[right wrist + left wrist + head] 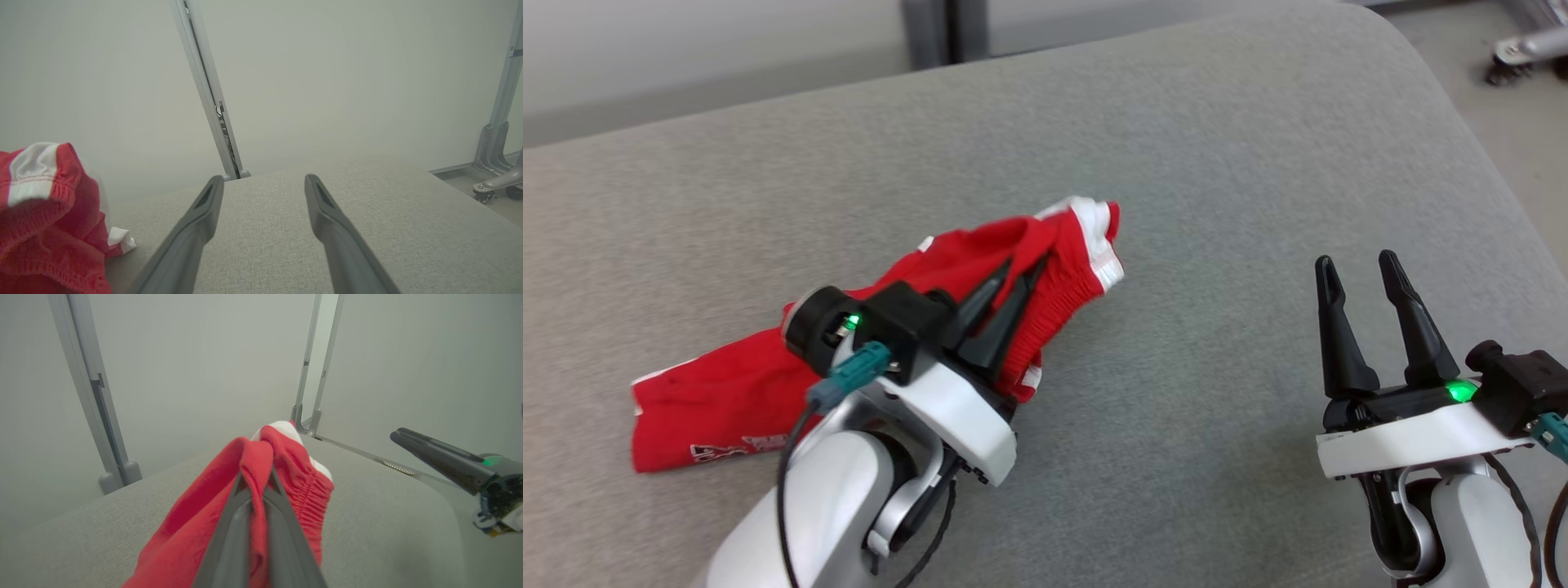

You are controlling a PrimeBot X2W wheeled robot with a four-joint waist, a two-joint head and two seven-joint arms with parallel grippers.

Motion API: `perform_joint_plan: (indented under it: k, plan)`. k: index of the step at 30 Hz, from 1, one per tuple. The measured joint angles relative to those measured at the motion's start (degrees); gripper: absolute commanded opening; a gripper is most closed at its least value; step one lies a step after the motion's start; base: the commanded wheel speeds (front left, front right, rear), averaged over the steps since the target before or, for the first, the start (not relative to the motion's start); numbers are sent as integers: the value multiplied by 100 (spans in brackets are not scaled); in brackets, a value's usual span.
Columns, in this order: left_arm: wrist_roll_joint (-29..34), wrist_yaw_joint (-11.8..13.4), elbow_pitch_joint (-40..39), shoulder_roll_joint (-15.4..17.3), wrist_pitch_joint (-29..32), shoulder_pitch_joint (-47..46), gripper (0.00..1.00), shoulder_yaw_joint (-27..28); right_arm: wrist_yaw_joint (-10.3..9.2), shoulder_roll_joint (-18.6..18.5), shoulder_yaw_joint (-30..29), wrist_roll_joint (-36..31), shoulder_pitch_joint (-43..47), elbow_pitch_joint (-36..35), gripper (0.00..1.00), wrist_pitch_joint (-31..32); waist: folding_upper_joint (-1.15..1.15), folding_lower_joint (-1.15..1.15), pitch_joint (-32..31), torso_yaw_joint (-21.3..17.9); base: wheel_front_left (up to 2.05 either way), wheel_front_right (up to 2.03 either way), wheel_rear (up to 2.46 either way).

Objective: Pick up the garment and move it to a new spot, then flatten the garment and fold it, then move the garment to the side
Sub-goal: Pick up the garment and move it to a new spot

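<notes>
One garment [735, 392] end sits clamped in the left gripper [1023, 265], cloth lying leftward. The right gripper [1356, 260] gapes, farther off.

The garment [735, 392] lies on the cushion [1176, 163], left tool [1023, 265] at its far end, right tool [1356, 260] to its right.

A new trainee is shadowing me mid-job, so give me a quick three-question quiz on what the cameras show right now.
1. Which claw grips the red garment?
2. True or false: the right claw is shut.
3. The garment's trailing end: A) hangs clear of the grey cushion; B) rests on it.
Key: 1 the left claw; 2 false; 3 B.
</notes>
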Motion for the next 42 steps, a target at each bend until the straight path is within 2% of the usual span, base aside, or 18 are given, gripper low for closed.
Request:
perform_joint_plan:
  k: [7,8,9,13,18,22,26,34,42]
  plan:
    - [-59,-279,1115,-305,-5,-132,2,-341,0,1,58,182,-37,135,100,-101,0,0,418,-490,0,0,0]
    - [-60,-293,1252,-314,-31,-172,43,-353,0,1,58,189,-44,146,100,-103,0,0,464,-530,0,0,0]
    - [-69,-314,1357,-332,-51,-181,100,-354,0,1,55,191,-45,158,100,-104,0,0,500,-559,0,0,0]
    - [-125,-488,1617,-410,-191,-263,100,-416,0,1,16,187,-62,218,100,-121,0,0,533,-522,0,0,0]
    - [-172,-498,1660,-480,-535,-320,100,-300,0,5,-57,86,-77,244,100,-130,0,0,403,-276,0,0,0]
    - [-292,-374,1661,-457,-794,-314,100,-45,0,4,-142,-35,-70,257,100,-145,0,0,247,4,0,0,0]
    - [-446,-182,1752,-300,-1061,-275,100,330,0,5,-169,-158,-60,274,100,-143,0,0,89,333,0,0,0]
    - [-728,204,1827,167,-1455,194,100,1168,0,10,-253,-342,57,261,100,34,0,0,-235,951,0,0,0]
    - [-858,471,1434,605,-1594,1040,100,1715,0,10,-409,-566,360,105,100,264,0,0,-544,1352,0,0,0]
